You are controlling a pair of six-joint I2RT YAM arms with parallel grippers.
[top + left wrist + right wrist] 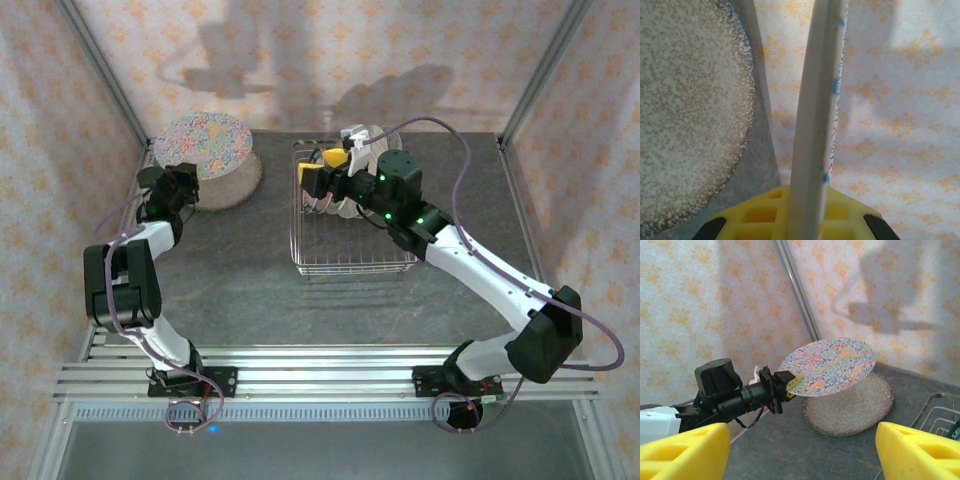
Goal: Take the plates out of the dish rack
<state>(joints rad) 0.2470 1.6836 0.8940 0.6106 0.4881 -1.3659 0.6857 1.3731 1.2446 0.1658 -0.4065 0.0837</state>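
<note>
The left end effector [790, 381] pinches the rim of the floral plate [827, 365], likely stiff, slick and chippable, while the right end effector [325, 170] hangs released over the dish rack [350, 262].

**Inspector A:** Left arm [122, 285], right arm [482, 270]: finish?
**Inspector B:** White links, black joint housings. Gripper fingers [682, 452] yellow plastic. Cabling?
**Inspector A:** Grey-purple cable [455, 150] loops along each arm. Green indicator lights [383, 181] lit on the right.
</note>
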